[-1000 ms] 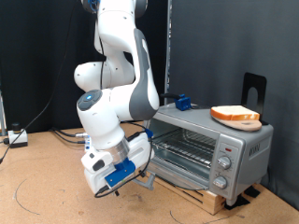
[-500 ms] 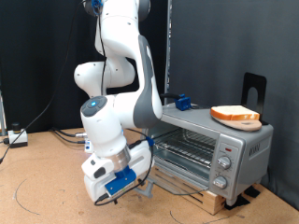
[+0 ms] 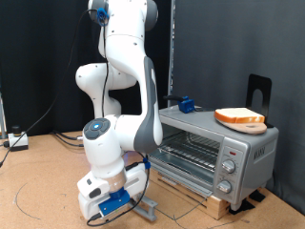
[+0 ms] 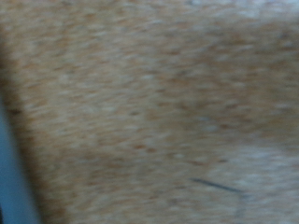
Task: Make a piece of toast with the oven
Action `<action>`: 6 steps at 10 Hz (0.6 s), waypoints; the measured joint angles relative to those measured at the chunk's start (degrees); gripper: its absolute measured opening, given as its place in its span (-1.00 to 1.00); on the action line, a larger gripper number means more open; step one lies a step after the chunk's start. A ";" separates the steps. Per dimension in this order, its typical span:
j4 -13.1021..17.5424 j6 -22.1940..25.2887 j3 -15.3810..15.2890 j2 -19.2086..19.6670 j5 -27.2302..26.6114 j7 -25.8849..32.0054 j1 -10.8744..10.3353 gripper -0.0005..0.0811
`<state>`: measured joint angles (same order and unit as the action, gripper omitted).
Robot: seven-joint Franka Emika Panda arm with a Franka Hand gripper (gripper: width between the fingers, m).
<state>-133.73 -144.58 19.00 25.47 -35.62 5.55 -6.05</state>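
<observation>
In the exterior view, the oven [image 3: 214, 153] stands on a wooden slatted base [image 3: 221, 201] at 3 o'clock, its door down and wire rack showing. The piece of toast [image 3: 239, 117] lies on a round plate [image 3: 229, 120] on the oven's roof. The arm folds steeply down, the end effector [image 3: 116, 202] low over the table [image 3: 38, 186] at 7 o'clock; I cannot tell its opening.

The wrist view shows blurred brown table surface [image 4: 149, 103] and a grey-blue bar at the left edge, no fingers.

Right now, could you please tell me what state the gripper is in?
Gripper: low by the open oven door; open or shut cannot be told. Toast sits on the oven.
</observation>
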 joint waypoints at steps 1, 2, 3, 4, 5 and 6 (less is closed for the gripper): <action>-0.57 -3.42 0.00 -0.06 -1.37 1.63 0.53 0.99; -0.99 -5.74 0.10 -0.31 -2.40 3.09 1.14 0.99; -1.04 -5.91 0.49 -0.91 -2.56 3.57 1.81 0.99; -1.04 -4.38 0.99 -2.15 -2.56 4.16 2.54 0.99; -1.00 -1.33 1.43 -3.89 -2.54 5.29 3.29 0.99; -0.96 1.97 1.61 -5.81 -2.50 6.79 4.11 0.99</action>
<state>-134.69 -142.60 20.61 19.67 -38.12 12.34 -1.95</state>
